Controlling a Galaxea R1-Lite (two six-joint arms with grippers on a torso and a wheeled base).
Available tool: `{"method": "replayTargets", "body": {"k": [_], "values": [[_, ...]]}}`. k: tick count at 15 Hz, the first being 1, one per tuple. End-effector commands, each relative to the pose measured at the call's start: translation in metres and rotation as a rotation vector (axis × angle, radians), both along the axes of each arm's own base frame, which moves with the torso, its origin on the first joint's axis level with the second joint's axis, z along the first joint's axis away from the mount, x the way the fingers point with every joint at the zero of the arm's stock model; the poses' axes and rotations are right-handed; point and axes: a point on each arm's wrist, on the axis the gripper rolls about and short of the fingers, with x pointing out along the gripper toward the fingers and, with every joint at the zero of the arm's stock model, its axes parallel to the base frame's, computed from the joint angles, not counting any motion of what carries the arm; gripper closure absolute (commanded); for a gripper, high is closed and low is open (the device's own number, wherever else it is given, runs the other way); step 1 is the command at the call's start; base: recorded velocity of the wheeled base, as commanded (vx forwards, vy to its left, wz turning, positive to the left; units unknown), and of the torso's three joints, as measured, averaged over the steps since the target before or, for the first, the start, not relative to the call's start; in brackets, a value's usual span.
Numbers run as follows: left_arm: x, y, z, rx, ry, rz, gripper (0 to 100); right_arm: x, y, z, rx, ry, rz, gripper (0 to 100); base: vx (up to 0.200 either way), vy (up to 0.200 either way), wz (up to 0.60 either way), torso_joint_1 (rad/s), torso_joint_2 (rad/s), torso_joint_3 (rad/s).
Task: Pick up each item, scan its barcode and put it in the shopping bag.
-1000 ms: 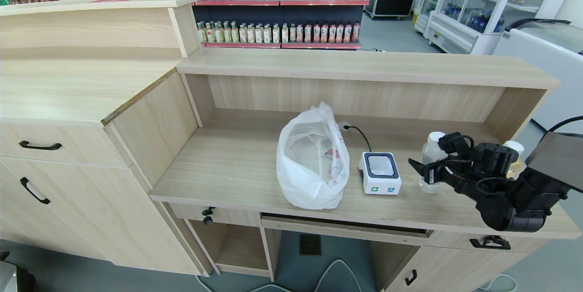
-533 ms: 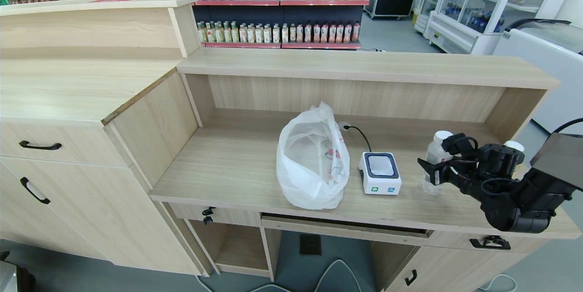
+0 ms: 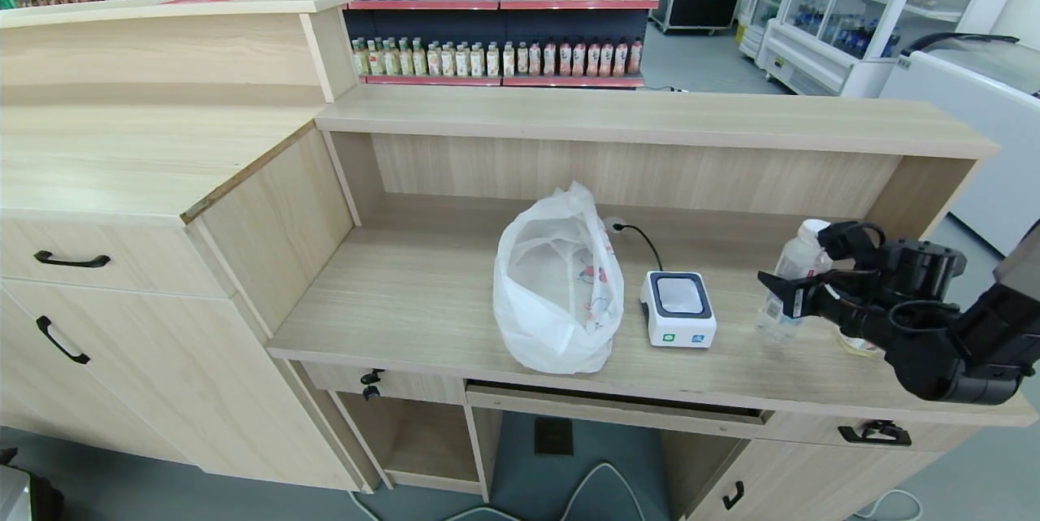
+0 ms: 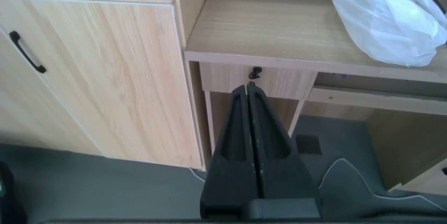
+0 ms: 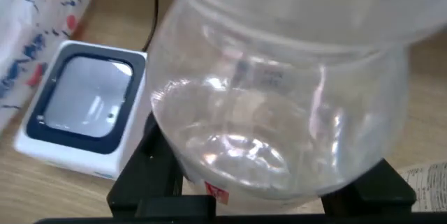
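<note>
A clear plastic bottle (image 3: 786,287) with a white cap leans at the right end of the counter, its top tipped to the right. My right gripper (image 3: 800,295) is shut on its lower body. In the right wrist view the bottle (image 5: 279,105) sits between the black fingers (image 5: 143,192). The white shopping bag (image 3: 559,281) stands open at mid-counter. The white barcode scanner (image 3: 678,308) sits between the bag and the bottle, and it shows beside the bottle as the scanner (image 5: 80,116). My left gripper (image 4: 247,90) is shut and empty, low in front of the counter.
The wooden counter (image 3: 406,293) has a raised back ledge and a taller cabinet on the left. A scanner cable (image 3: 638,235) runs to the back wall. The base of a second bottle (image 3: 860,344) peeks out behind my right gripper. Drawers and an open kneehole lie below.
My right arm has moved to the right and a little farther back with the bottle, and the bottle has tipped from upright to leaning right. The second bottle's cap is now hidden behind the gripper.
</note>
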Motion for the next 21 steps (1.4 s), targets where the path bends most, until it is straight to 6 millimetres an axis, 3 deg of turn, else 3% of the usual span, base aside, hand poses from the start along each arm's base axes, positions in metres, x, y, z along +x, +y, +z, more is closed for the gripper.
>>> {"method": "replayTargets", "body": {"k": [1, 2, 3, 5, 10, 11, 16, 21], "values": [[0.0, 0.0, 0.0, 0.0, 0.0, 0.0, 100, -0.029, 0.011, 0.083, 0.168, -0.04, 0.029, 100, 0.0, 0.0, 0.0, 0.0, 0.0, 0.0], [0.0, 0.0, 0.0, 0.0, 0.0, 0.0, 100, -0.039, 0.014, 0.096, 0.207, -0.021, 0.056, 100, 0.0, 0.0, 0.0, 0.0, 0.0, 0.0], [0.0, 0.0, 0.0, 0.0, 0.0, 0.0, 100, -0.064, 0.021, 0.123, 0.273, 0.021, 0.136, 100, 0.0, 0.0, 0.0, 0.0, 0.0, 0.0], [0.0, 0.0, 0.0, 0.0, 0.0, 0.0, 100, -0.092, 0.035, 0.148, 0.328, 0.049, 0.272, 100, 0.0, 0.0, 0.0, 0.0, 0.0, 0.0], [0.0, 0.0, 0.0, 0.0, 0.0, 0.0, 100, -0.126, 0.065, 0.175, 0.43, 0.081, 0.603, 100, 0.0, 0.0, 0.0, 0.0, 0.0, 0.0], [0.0, 0.0, 0.0, 0.0, 0.0, 0.0, 100, -0.142, 0.078, 0.183, 0.481, 0.112, 0.718, 100, 0.0, 0.0, 0.0, 0.0, 0.0, 0.0], [0.0, 0.0, 0.0, 0.0, 0.0, 0.0, 100, -0.185, 0.107, 0.176, 0.501, 0.193, 0.904, 100, 0.0, 0.0, 0.0, 0.0, 0.0, 0.0], [0.0, 0.0, 0.0, 0.0, 0.0, 0.0, 100, -0.213, 0.114, 0.174, 0.498, 0.224, 0.966, 100, 0.0, 0.0, 0.0, 0.0, 0.0, 0.0]]}}
